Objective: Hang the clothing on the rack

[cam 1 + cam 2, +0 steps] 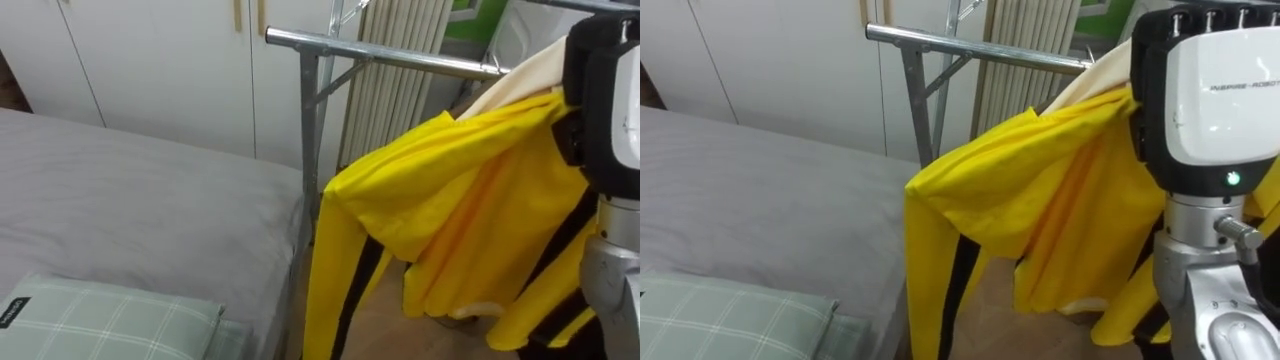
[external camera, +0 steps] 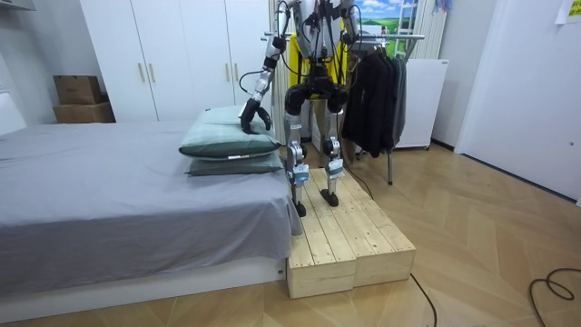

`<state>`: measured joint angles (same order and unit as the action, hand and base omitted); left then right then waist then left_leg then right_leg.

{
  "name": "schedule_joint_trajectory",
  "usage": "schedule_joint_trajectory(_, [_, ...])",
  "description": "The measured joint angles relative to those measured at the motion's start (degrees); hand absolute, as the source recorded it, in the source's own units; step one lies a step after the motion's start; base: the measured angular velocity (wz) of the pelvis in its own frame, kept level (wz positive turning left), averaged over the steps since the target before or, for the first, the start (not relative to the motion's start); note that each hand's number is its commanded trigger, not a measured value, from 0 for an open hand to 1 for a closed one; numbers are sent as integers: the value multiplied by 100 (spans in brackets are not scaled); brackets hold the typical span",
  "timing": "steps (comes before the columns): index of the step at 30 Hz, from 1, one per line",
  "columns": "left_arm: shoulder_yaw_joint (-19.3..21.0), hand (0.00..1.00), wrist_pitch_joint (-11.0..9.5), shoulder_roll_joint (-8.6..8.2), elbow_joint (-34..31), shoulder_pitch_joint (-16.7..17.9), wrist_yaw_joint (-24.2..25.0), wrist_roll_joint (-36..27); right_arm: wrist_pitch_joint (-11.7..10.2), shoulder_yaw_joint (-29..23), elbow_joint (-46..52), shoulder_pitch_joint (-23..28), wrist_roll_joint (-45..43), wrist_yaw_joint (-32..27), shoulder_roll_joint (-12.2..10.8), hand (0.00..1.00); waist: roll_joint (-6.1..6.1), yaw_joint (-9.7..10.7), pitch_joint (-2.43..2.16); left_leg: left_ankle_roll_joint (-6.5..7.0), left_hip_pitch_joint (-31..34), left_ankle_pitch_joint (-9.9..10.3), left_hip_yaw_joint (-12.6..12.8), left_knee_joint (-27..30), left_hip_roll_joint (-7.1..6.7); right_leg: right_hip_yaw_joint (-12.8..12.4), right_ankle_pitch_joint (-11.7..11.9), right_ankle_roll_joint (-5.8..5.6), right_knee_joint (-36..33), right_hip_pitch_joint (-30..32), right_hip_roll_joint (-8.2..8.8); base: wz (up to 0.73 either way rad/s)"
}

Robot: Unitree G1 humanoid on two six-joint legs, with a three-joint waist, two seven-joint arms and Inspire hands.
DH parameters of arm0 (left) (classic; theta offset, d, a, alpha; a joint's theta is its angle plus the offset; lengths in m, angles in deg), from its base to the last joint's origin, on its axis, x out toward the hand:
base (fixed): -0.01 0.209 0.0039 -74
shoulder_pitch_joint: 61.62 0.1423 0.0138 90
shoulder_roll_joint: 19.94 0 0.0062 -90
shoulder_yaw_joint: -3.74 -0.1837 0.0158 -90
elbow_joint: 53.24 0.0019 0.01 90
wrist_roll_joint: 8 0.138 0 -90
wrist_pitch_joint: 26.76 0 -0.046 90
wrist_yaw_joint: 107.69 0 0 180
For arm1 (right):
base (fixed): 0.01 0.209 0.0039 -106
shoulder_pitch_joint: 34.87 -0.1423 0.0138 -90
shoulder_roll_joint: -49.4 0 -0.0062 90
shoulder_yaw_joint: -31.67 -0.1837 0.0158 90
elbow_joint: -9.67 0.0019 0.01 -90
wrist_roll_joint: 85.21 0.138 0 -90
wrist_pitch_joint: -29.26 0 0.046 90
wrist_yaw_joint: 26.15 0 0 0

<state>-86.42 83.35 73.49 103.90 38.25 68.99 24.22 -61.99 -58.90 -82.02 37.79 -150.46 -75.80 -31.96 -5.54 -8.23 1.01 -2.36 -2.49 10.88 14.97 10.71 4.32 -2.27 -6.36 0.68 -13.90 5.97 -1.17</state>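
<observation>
Yellow jacket (image 1: 440,190) before rack rail (image 1: 400,57) — bed (image 1: 130,200), pillow (image 1: 100,315) left; curtain (image 1: 395,90) behind.

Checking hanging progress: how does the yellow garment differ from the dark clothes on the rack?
Colour: the yellow garment is bright yellow with black stripes; the dark clothes are black or near it. Pose: the dark clothes hang straight down from the rack; the yellow garment is bunched and slanted beside its rail. Both are at the same rack.
</observation>
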Motion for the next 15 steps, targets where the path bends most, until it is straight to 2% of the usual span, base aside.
schedule_joint_trajectory(15, [0, 0, 0, -3, 0, 2, 0, 1, -17, 45, -165, -5, 27, -17, 0, 100, 1, -1, 0, 0, -7, 0, -5, 1, -1, 2, 0, 0, 1, -9, 1, 0])
